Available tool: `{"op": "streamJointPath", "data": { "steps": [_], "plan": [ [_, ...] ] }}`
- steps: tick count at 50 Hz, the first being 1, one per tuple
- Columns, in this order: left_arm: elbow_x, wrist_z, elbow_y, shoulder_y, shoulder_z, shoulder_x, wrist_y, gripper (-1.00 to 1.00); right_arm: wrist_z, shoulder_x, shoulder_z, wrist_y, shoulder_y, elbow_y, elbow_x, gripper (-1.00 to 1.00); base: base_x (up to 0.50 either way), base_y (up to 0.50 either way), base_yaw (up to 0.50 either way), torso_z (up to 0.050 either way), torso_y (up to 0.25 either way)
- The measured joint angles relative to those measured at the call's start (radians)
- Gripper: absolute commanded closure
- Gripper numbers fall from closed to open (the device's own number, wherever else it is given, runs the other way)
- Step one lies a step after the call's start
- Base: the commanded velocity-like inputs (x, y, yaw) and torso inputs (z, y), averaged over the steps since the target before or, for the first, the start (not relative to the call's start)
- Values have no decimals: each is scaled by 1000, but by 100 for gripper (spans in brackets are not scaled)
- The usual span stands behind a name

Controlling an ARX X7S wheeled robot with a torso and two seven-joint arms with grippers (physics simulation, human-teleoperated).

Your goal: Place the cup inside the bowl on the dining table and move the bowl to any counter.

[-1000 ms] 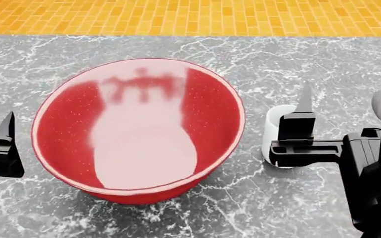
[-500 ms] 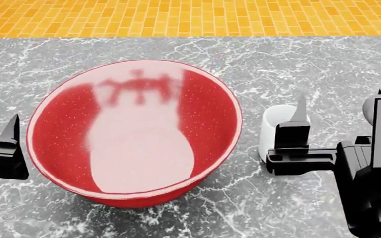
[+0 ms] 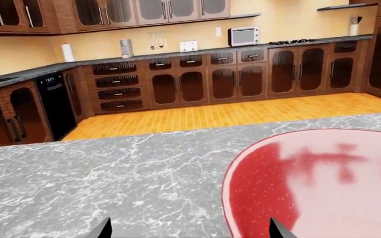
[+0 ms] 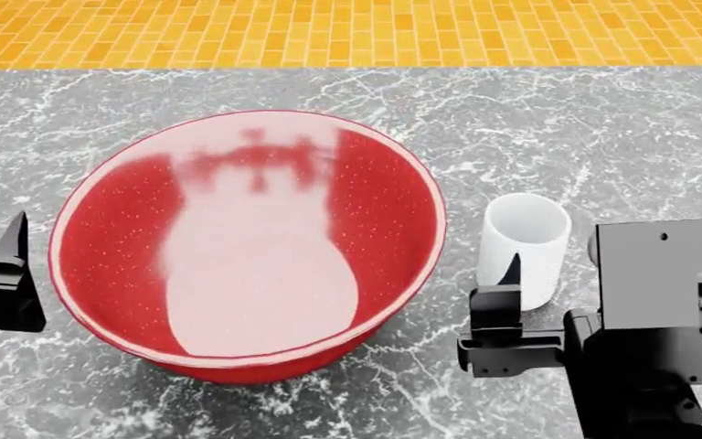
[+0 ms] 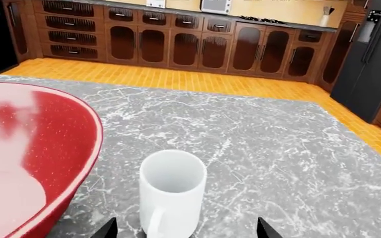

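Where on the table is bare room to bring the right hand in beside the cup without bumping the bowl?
Bare marble lies beyond the cup toward the table's far edge, and on the side away from the bowl. The strip between cup and bowl is narrow. The right gripper sits open on the near side.

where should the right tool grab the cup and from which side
Grip the cup across its round wall, coming in level from the robot's side, where the open right tool is still short of it. The cup stands upright on the dining table, its small handle facing the tool, so the fingers should close beside the handle.
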Motion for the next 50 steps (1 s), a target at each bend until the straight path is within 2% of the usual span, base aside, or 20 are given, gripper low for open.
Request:
{"op": "streamJointPath", "data": {
  "steps": [25, 50],
  "plan": [
    [-3, -10, -9, 6, 5, -8, 11, -100, 54, -43, -59, -22, 19, 146, -26, -100, 0, 0, 0, 0, 0],
    [-10, -17, -17, 26, 3, -10, 31, -100, 94, -109, -111, -210, 79, 450, -64, -100, 0, 0, 0, 0, 0]
  ]
}}
